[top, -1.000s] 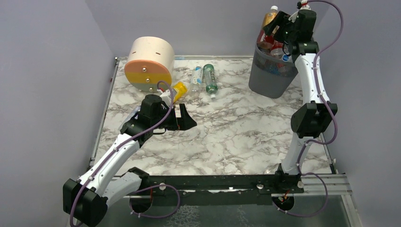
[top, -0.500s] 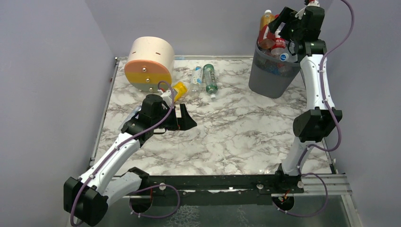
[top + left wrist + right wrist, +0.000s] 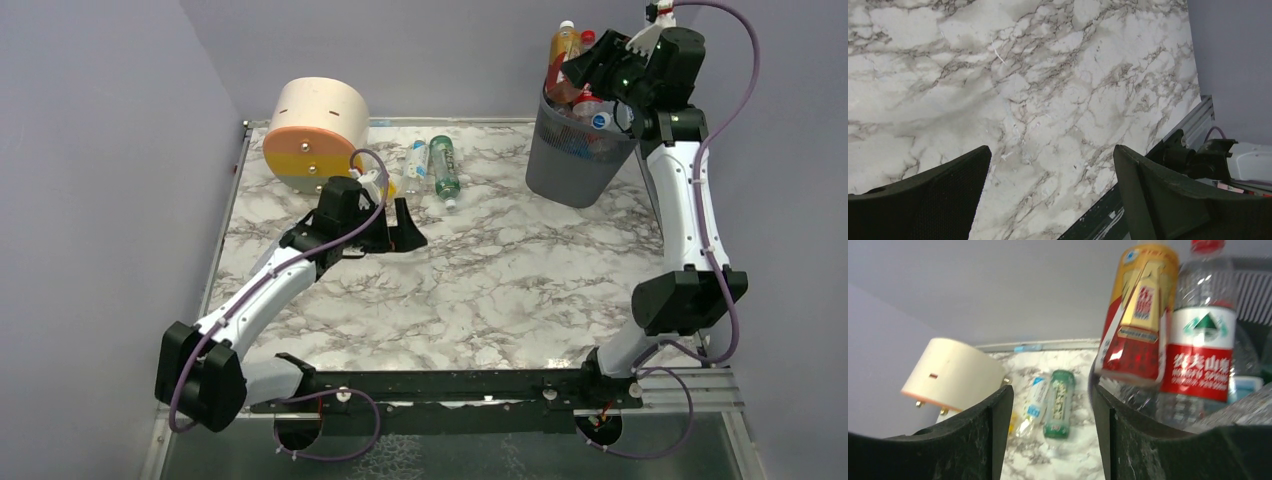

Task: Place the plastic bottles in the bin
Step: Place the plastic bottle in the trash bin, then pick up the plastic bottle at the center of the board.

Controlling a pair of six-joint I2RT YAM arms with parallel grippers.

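The left gripper (image 3: 405, 232) has advanced, the right gripper (image 3: 585, 62) has risen; both jaws gape empty. Hazard: the tall orange plastic bottle (image 3: 565, 45) overtops the heaped dark grey mesh bin (image 3: 570, 168) and may topple out.

Upright bottles (image 3: 1140, 315) fill the mesh bin (image 3: 575, 165) just past the right fingers (image 3: 978, 440), while a green bottle (image 3: 1059, 402) and a clear bottle (image 3: 1032, 402) lie flat well beyond.

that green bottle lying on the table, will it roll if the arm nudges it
Likely to roll: the green bottle lies on its side on the smooth marble table, and its body is round. Probably light, being small plastic, though how full it is I cannot tell. A leftward nudge could bump it into the clear bottle beside it.
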